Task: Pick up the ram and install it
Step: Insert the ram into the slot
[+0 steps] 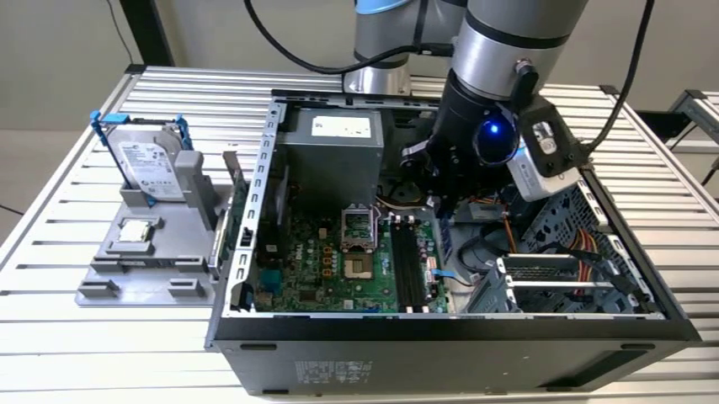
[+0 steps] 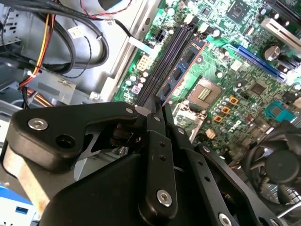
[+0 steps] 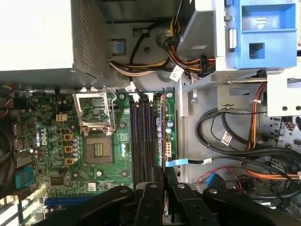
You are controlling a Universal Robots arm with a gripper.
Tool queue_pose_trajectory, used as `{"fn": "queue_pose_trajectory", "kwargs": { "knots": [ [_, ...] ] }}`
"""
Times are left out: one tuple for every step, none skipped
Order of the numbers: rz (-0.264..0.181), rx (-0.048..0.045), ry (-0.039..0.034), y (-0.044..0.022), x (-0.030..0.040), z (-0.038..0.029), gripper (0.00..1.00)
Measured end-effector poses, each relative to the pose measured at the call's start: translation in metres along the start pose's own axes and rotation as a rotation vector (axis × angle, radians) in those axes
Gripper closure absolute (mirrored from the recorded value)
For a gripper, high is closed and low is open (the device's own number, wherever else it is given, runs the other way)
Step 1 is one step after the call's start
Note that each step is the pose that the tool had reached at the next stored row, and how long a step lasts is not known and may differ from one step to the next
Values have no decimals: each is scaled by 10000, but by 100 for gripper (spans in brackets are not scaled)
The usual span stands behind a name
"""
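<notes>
My gripper (image 2: 157,106) is shut on the middle of the ram (image 2: 181,70), a bluish-green stick with dark chips. The stick runs out from the fingertips, parallel to the motherboard's black slots (image 2: 164,52). In the first wrist view the ram (image 3: 163,127) shows edge-on beside the slots (image 3: 143,136), with the gripper (image 3: 164,172) at its middle. It seems to hang just above the slots rather than sit in one. In the exterior view the gripper (image 1: 442,202) reaches down into the open computer case, over the far end of the slots (image 1: 407,265).
The CPU socket (image 3: 96,150) lies beside the slots. The grey power supply (image 1: 332,156) stands at the case's back. Cable bundles (image 3: 235,146) and a drive cage (image 1: 561,278) fill the exterior view's right. Outside the case, a grey fixture (image 1: 101,290) holds a hard drive (image 1: 146,160) and a CPU chip (image 1: 135,229).
</notes>
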State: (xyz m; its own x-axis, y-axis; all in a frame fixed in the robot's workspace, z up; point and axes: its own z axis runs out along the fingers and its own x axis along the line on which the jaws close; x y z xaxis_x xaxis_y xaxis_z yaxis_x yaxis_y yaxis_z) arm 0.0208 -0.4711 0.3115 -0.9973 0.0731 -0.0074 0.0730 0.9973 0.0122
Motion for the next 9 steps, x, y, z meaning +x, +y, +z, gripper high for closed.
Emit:
{"fn": "queue_pose_trajectory", "kwargs": {
  "knots": [
    [11,1,0,0,0,5,100],
    [13,2,0,0,0,10,100],
    [14,2,0,0,1,17,100],
    [14,3,0,0,1,23,100],
    [17,3,0,-1,2,29,100],
    [31,5,0,-1,3,38,100],
    [46,12,-1,-1,4,52,100],
    [51,18,-2,0,4,66,100],
    [50,21,-1,-1,4,75,100]
  ]
}}
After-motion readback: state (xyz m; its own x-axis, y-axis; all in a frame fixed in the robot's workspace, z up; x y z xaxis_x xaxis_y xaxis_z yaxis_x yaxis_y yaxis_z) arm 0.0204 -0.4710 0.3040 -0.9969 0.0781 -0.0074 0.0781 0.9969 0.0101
